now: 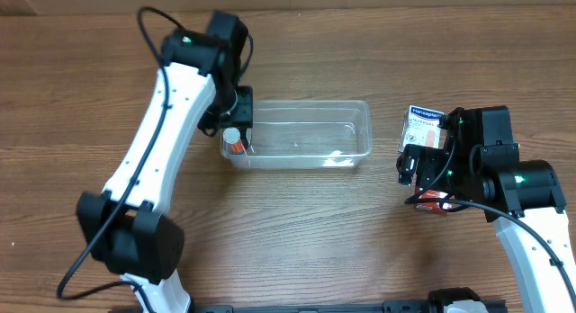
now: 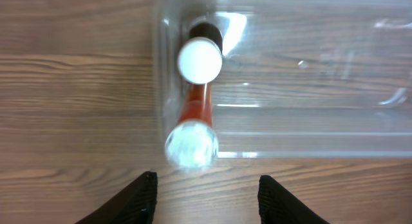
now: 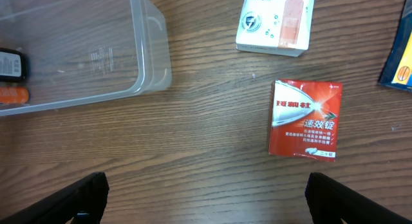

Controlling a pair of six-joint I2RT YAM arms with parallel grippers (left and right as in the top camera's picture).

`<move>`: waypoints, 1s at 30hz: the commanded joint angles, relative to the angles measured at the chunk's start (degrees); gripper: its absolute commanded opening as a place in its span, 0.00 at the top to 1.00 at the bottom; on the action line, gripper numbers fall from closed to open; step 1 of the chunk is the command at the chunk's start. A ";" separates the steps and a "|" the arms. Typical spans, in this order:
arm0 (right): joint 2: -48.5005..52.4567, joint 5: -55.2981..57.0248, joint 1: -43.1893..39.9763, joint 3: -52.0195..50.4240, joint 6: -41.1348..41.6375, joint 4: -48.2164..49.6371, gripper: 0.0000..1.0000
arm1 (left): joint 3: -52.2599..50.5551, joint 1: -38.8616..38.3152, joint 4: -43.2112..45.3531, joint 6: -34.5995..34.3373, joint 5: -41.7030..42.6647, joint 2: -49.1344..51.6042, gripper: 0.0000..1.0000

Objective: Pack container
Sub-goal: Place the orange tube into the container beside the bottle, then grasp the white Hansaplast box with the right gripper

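The clear plastic container [image 1: 310, 103] sits mid-table. A small bottle [image 1: 234, 139] with a white cap and red-orange contents is inside its left end. My left gripper [image 1: 239, 122] hovers over that end. In the left wrist view it is open and empty [image 2: 206, 198], with the bottle [image 2: 199, 60] and the container wall [image 2: 309, 130] ahead of it. My right gripper [image 1: 416, 165] is open and empty over bare wood [image 3: 206, 198], right of the container [image 3: 151, 50]. A red box [image 3: 304, 119] and a white box [image 3: 277, 21] lie on the table ahead of it.
The white box [image 1: 423, 126] lies right of the container, and the red box [image 1: 434, 201] shows partly under the right wrist. A blue packet [image 3: 400, 53] pokes in at the right edge. The bottle shows through the container wall [image 3: 13, 79].
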 commanded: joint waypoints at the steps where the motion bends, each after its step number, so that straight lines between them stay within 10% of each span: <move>1: 0.07 0.50 -0.15 1.55 -0.33 -0.07 0.00 | 6.71 0.00 -2.91 0.70 -3.89 -7.15 0.44; 6: 0.09 2.40 -0.15 2.80 0.00 0.76 0.00 | 7.23 2.91 -4.70 -0.92 -4.39 -17.25 0.44; 11: 9.84 12.04 -1.92 17.62 1.60 1.01 0.00 | 7.21 6.67 -9.01 -1.81 -8.72 -26.93 0.00; 30: 50.51 5.18 -9.42 25.94 -4.92 3.87 0.00 | 7.19 18.05 -9.55 -0.33 -10.12 -17.03 0.00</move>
